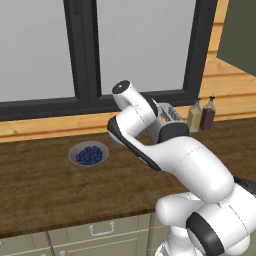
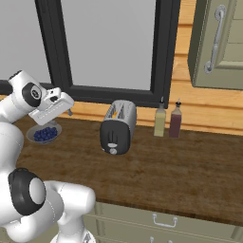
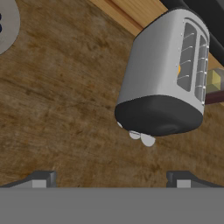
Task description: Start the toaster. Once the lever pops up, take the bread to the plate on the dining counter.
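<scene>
my two-finger gripper [image 3: 109,179]: jaws spread wide, holding nothing, hanging above the worktop for a clear look | rounded silver-grey toaster [image 2: 117,126]: on the wooden worktop [image 2: 190,166] below the window, dark lever end facing me | bread: barely an orange glint in one slot

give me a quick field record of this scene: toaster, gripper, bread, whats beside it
toaster: upright on the wooden worktop, dark end panel facing the robot
gripper: open, held above the worktop short of the toaster, holding nothing
bread: an orange-tan bit shows inside one slot
bottles: two condiment bottles to the toaster's right, by the wall
bowl: grey bowl of blueberries to its left
window: dark-framed window behind
</scene>
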